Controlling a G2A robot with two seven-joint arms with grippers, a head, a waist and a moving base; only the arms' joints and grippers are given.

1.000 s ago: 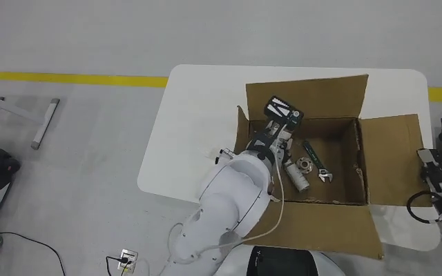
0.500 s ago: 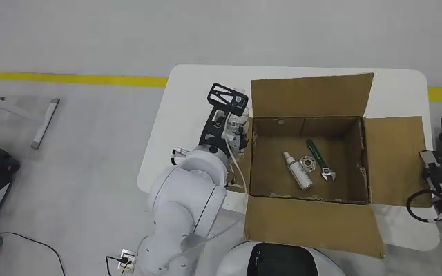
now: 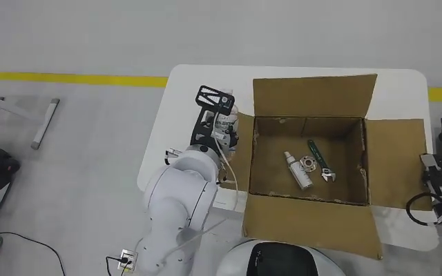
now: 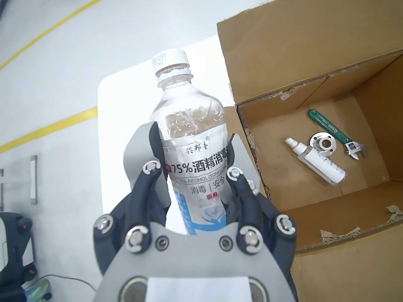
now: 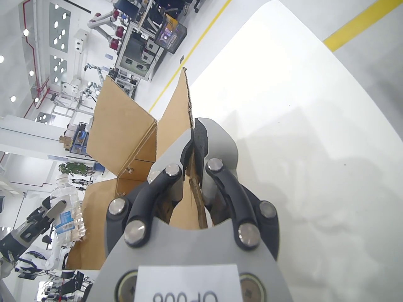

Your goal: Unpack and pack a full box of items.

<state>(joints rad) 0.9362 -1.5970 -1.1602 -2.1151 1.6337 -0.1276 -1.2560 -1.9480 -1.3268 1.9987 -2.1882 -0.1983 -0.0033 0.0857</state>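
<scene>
White tabletop [image 3: 186, 96] carries an open cardboard box [image 3: 311, 96]. Just outside its wall, the left gripper [image 4: 192, 136] clamps its jaws on a disinfectant bottle [image 4: 189, 117]. Inside lie a spray bottle [image 4: 318, 164], flange [image 4: 321, 142] and adjustable wrench [image 4: 337, 135]. The right gripper [image 5: 195, 141] has its jaws pinched on a box flap [image 5: 176, 120].

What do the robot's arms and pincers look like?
The left pincer and right pincer match: grey finger shells with black pads, dark linkages studded with silver bolts, a grey mount plate bearing a white label. The left arm is glossy white and rounded, with a thin pale cable alongside.
</scene>
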